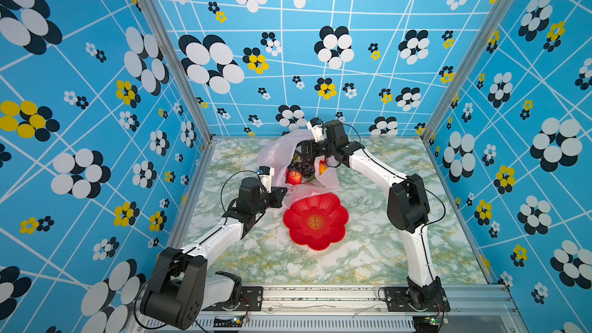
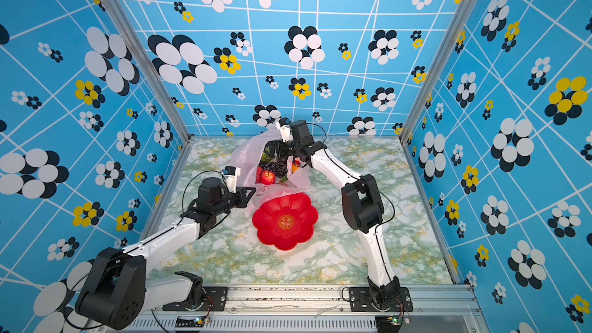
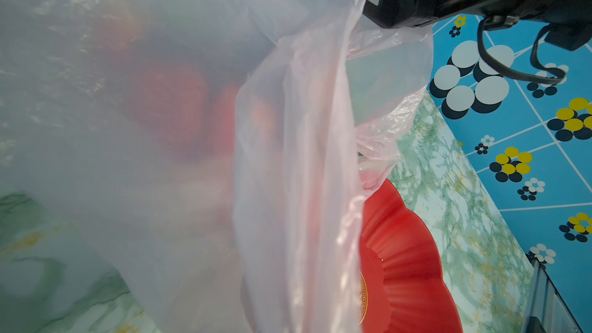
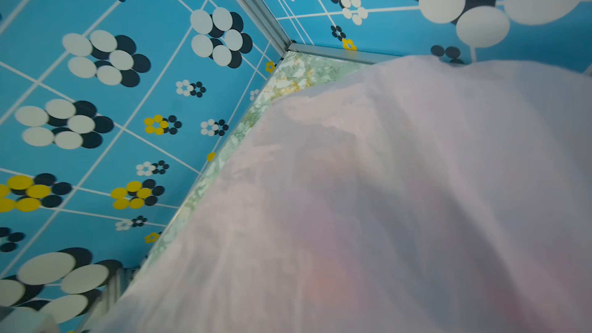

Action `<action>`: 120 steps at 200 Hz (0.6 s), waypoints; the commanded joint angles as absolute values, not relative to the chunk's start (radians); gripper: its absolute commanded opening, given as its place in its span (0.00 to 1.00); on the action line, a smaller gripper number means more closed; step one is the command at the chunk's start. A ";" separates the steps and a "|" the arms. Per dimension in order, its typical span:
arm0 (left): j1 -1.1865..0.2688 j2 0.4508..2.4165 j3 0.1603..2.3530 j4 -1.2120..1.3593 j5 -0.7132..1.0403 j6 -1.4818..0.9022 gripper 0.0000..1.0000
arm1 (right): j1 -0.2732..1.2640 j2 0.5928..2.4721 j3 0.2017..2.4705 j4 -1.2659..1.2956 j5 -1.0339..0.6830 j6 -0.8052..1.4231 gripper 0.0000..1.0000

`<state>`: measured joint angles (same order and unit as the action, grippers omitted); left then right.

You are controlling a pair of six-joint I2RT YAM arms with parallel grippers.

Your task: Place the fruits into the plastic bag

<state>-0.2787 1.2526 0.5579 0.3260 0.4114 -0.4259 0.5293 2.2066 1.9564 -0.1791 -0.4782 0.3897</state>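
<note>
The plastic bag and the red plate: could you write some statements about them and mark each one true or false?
The red plate holds no fruit. True.
The plastic bag lies in front of the plate, nearer the camera. False: it lies behind the plate.
A red apple sits inside the bag. True.
The grape bunch lies on the bare table. False: it is in the bag, beside the apple.

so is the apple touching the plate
Apart. In both top views the apple lies inside the bag, and the bag's crumpled lower edge sits between it and the plate.
</note>
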 commanded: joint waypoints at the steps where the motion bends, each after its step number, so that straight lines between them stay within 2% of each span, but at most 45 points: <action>1: -0.270 1.227 0.539 0.348 0.410 -0.428 0.00 | 0.523 2.123 1.943 -0.207 -0.619 0.563 0.99; 56: -0.271 1.242 0.553 0.333 0.406 -0.430 0.00 | 0.523 1.976 1.778 -0.267 -0.700 0.581 0.99; 88: -0.270 1.266 0.573 0.316 0.408 -0.428 0.00 | 0.521 1.882 1.693 -0.341 -0.595 0.469 0.99; 120: -0.271 1.265 0.571 0.315 0.404 -0.429 0.00 | 0.520 1.865 1.708 -0.415 -0.527 0.409 0.99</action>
